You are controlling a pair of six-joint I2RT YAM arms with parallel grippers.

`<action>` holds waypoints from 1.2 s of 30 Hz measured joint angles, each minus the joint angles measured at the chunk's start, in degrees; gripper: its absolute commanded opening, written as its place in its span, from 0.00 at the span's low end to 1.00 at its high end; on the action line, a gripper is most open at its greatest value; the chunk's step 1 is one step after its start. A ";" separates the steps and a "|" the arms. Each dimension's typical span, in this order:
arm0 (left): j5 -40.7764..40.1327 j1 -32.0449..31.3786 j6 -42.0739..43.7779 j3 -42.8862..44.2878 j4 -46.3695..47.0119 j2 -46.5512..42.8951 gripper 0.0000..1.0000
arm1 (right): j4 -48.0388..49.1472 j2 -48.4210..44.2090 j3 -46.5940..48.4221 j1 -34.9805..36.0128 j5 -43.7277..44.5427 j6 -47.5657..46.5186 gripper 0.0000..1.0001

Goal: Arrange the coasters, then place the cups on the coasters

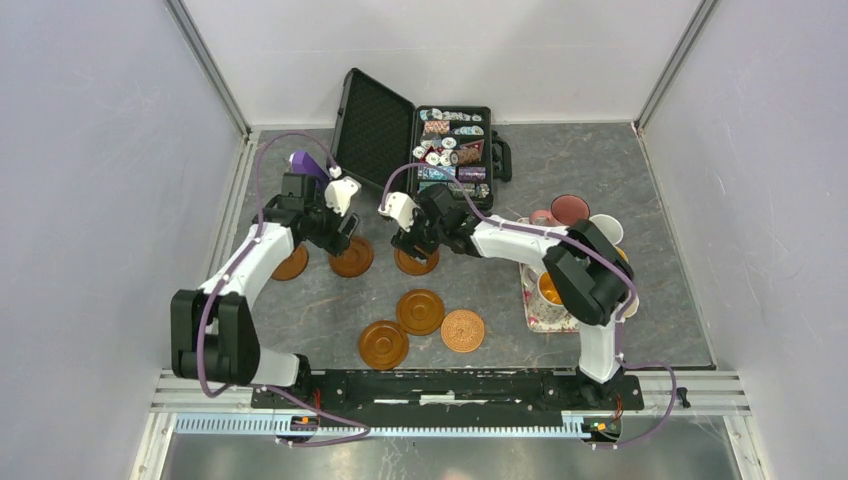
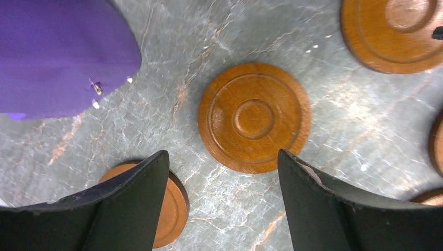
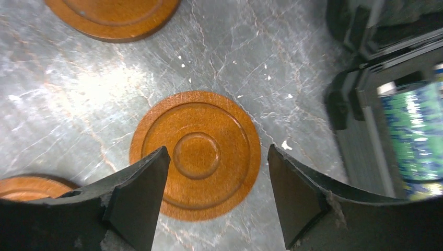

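Five glossy brown coasters and one orange-tan patterned coaster (image 1: 462, 330) lie flat on the grey mat. My left gripper (image 1: 343, 238) (image 2: 222, 157) hangs open and empty just short of a brown coaster (image 1: 351, 257) (image 2: 254, 116), and its left finger covers part of another (image 1: 290, 263) (image 2: 170, 209). My right gripper (image 1: 409, 244) (image 3: 218, 151) is open above a third brown coaster (image 1: 416, 260) (image 3: 196, 154) and holds nothing. A purple object (image 1: 308, 165) (image 2: 52, 52) stands by the left wrist. Several cups (image 1: 569, 210) crowd the floral tray (image 1: 532, 312) at the right.
An open black case (image 1: 375, 125) (image 3: 360, 78) of poker chips (image 1: 450, 150) (image 3: 412, 136) stands at the back, close to the right gripper. Two more brown coasters (image 1: 420, 311) (image 1: 384, 344) lie nearer the arm bases. Grey walls enclose the mat on three sides.
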 measured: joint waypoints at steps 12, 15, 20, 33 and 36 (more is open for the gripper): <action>9.42 -10.86 10.51 -9.44 -14.86 -18.58 0.90 | -3.89 -19.54 -12.81 -2.36 -10.08 -3.52 0.83; 8.59 -17.66 10.54 -14.08 -16.46 -19.37 0.91 | -4.59 -21.38 -19.04 -4.96 -11.69 -3.63 0.83; 5.60 -25.31 9.51 -16.98 -15.15 -17.68 0.91 | -6.03 -23.43 -25.20 -7.58 -12.46 -3.63 0.83; -3.08 -37.35 6.73 -19.87 -6.45 -12.52 0.91 | -5.73 -25.27 -25.77 -7.56 -13.40 -3.45 0.83; -3.82 -37.70 5.95 -19.85 -5.14 -11.65 0.91 | -5.73 -25.27 -25.77 -7.56 -13.88 -3.63 0.83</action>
